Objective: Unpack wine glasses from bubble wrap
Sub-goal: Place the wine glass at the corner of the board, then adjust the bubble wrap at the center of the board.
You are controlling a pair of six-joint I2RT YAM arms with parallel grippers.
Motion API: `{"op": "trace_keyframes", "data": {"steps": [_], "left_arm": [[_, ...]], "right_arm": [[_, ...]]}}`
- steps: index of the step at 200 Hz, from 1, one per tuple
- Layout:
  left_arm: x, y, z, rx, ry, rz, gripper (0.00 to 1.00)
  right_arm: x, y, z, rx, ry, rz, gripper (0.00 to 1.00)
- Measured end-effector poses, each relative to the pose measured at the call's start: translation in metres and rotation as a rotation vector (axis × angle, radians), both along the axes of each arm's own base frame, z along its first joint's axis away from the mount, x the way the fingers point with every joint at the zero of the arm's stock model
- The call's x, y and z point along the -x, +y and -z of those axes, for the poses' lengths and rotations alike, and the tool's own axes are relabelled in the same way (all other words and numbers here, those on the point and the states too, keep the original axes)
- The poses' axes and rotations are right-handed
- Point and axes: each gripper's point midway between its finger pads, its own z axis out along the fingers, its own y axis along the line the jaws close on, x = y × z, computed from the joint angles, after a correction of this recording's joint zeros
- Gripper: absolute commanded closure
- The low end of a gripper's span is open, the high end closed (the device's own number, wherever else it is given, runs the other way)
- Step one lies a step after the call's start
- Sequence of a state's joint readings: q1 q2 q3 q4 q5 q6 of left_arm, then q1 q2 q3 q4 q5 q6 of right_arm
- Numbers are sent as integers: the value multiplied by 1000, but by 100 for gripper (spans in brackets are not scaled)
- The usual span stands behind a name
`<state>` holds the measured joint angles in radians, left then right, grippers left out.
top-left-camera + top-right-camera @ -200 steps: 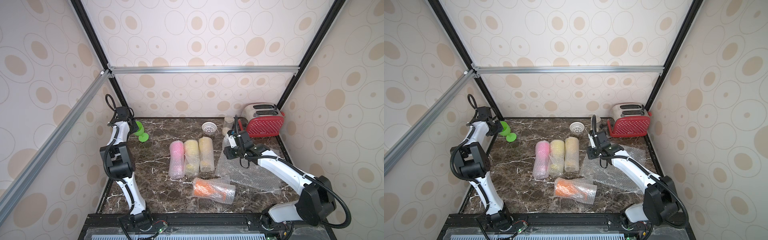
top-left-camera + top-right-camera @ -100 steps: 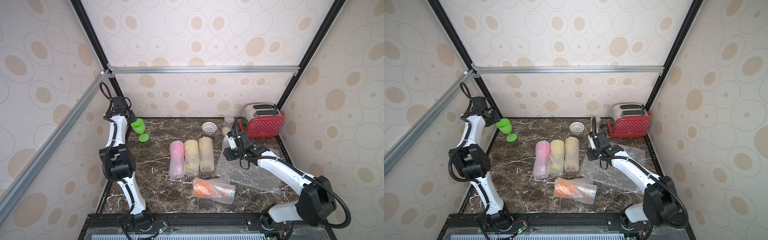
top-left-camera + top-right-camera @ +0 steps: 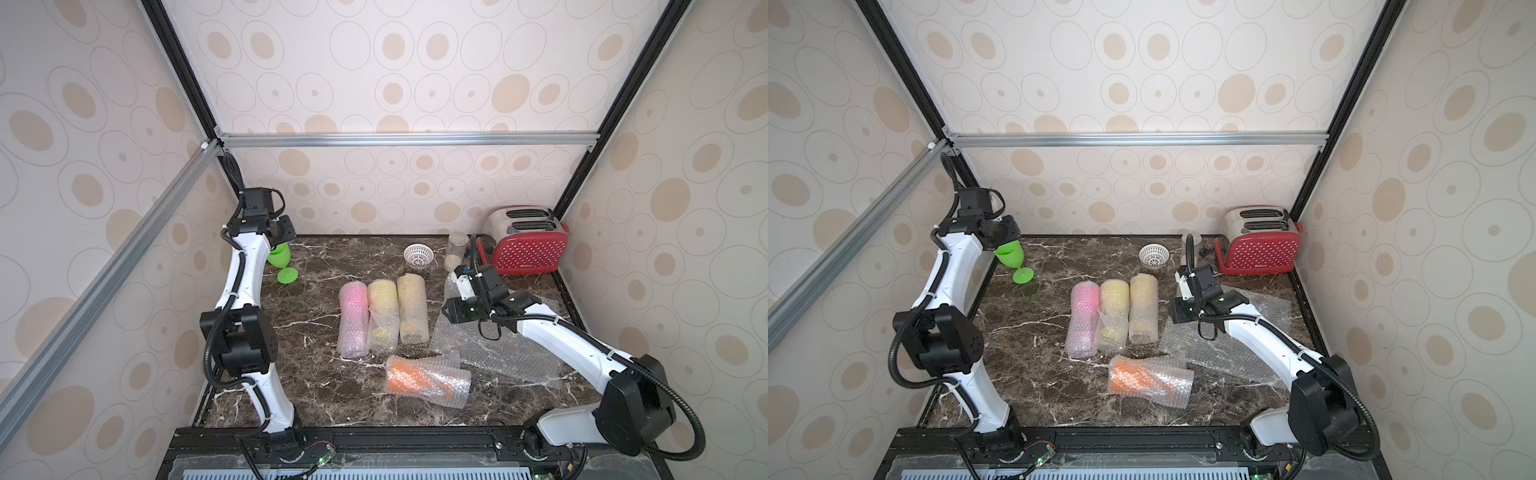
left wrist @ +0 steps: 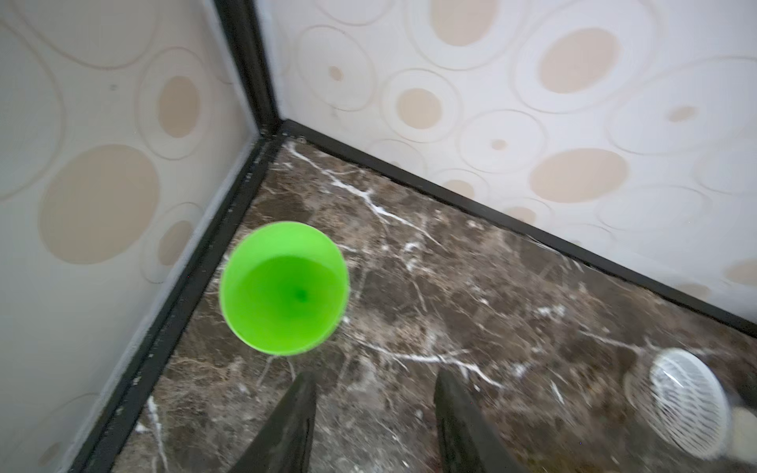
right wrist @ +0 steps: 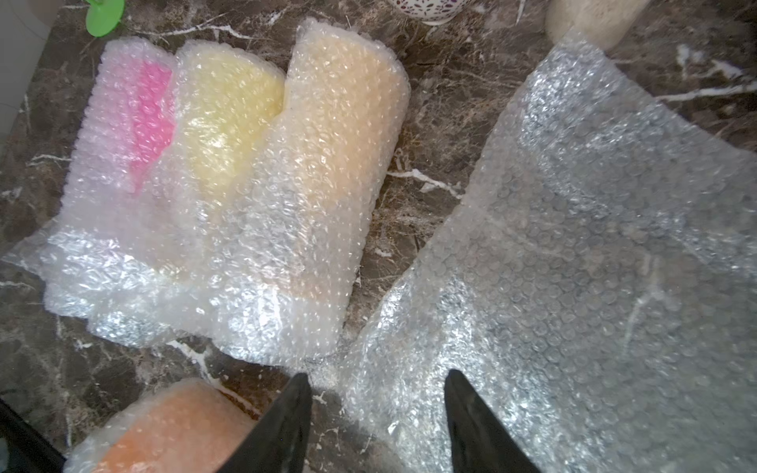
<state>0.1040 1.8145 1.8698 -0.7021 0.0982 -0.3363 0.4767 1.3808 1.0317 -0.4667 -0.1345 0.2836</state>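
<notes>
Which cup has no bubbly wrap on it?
The green plastic goblet in the far left corner: it stands bare on its foot, while the pink one, two yellow ones and orange one lie rolled in clear bubble wrap.

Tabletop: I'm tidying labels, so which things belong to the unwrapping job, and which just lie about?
Job: green glass, wrapped pink glass, middle wrapped yellow glass, rightmost wrapped yellow glass, wrapped orange glass, loose bubble wrap sheet.
Lying about: toaster, white bowl, clear jar.

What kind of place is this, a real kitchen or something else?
Likely a robot test booth dressed as a kitchen counter: aluminium frame holding wallpapered panels, marble-look tabletop with a red toaster, left arm and right arm mounted in front.
</notes>
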Motion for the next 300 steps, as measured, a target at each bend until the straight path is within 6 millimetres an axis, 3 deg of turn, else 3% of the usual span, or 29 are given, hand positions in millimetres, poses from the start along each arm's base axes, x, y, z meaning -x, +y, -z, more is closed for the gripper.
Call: {"op": "trace_keyframes", "data": {"steps": [19, 40, 96, 135, 177, 231, 300], "left_arm": [[17, -38, -6, 35, -40, 84, 51], [33, -75, 7, 84, -46, 161, 51], [87, -163, 90, 246, 60, 324, 51], [117, -208, 120, 342, 92, 405, 51], [119, -226, 119, 397, 65, 441, 51], [119, -231, 118, 418, 49, 461, 51], [120, -233, 126, 425, 59, 468, 50]], "right_arm": [[2, 5, 1, -24, 18, 5, 44], [6, 12, 4, -28, 41, 1, 43], [16, 33, 6, 1, 73, -23, 41], [5, 45, 3, 27, 81, -24, 39], [-15, 59, 2, 56, 79, -18, 38], [-27, 68, 7, 82, 97, -16, 34], [-53, 96, 20, 131, 92, -23, 33]]}}
